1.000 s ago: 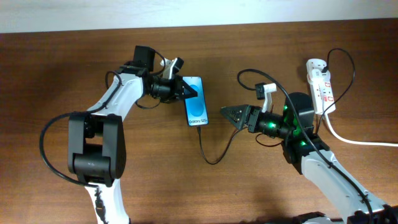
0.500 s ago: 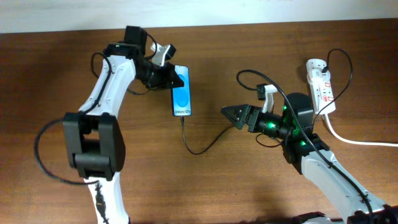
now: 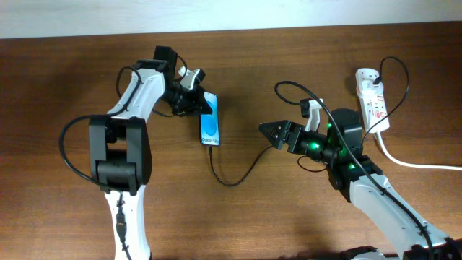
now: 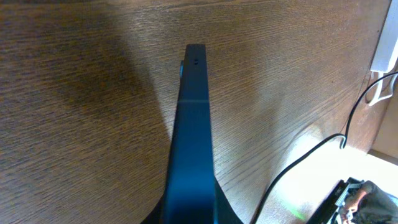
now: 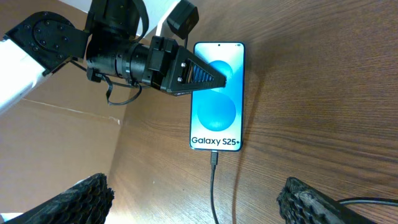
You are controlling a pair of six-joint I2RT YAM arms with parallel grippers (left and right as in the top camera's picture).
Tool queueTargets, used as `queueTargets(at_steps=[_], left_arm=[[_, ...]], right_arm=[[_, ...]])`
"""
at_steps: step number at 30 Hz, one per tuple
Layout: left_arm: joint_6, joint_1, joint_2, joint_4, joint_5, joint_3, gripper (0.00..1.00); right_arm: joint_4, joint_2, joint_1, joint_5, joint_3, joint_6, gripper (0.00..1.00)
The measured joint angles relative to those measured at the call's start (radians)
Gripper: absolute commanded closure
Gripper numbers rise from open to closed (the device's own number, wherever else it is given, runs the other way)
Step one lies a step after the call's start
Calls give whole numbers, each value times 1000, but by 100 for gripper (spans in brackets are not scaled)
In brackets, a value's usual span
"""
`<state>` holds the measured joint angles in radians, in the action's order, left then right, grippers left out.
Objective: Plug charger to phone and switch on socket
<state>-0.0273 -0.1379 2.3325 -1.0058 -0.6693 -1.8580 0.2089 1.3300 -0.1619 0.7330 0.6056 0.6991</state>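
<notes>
The phone (image 3: 209, 127) stands tilted on a long edge, its blue screen facing right. It shows edge-on in the left wrist view (image 4: 191, 124) and face-on with its "Galaxy S25+" text in the right wrist view (image 5: 217, 99). My left gripper (image 3: 196, 102) is shut on the phone's upper end (image 4: 189, 214). The black charger cable (image 3: 232, 180) is plugged into the phone's bottom edge (image 5: 214, 159) and loops right towards the socket (image 3: 372, 98). My right gripper (image 3: 270, 133) is open and empty, to the right of the phone and apart from it (image 5: 199, 199).
A thick white power cord (image 3: 415, 163) runs from the socket to the right edge. The charger's black cable arcs over the socket's far end (image 3: 395, 66) and around my right arm. The brown table meets a pale wall at the back.
My left gripper has carried the phone leftward and tipped it up on its edge, dragging the cable loop along. The right arm has barely moved.
</notes>
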Motion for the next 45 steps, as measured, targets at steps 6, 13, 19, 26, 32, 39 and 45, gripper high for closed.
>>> queueTargets(at_steps=[6,13,19,26,32,39,45], left_arm=[[-7,1,2,0,7,-1,95],[-13,0,17,7,71,-1,78],[-2,0,19,7,92,-1,54],[5,0,19,-5,138,-1,44],[5,0,19,-81,237,-52,36],[5,0,-20,-255,308,-294,29],[3,0,-285,-298,311,-314,8]], right_arm=[[0,0,0,0,0,0,10],[0,0,0,0,0,0,10],[0,0,0,0,0,-1,10],[0,0,0,0,0,0,10],[0,0,0,-3,0,0,10],[-19,0,0,-3,0,0,10],[-22,0,0,-4,0,0,10]])
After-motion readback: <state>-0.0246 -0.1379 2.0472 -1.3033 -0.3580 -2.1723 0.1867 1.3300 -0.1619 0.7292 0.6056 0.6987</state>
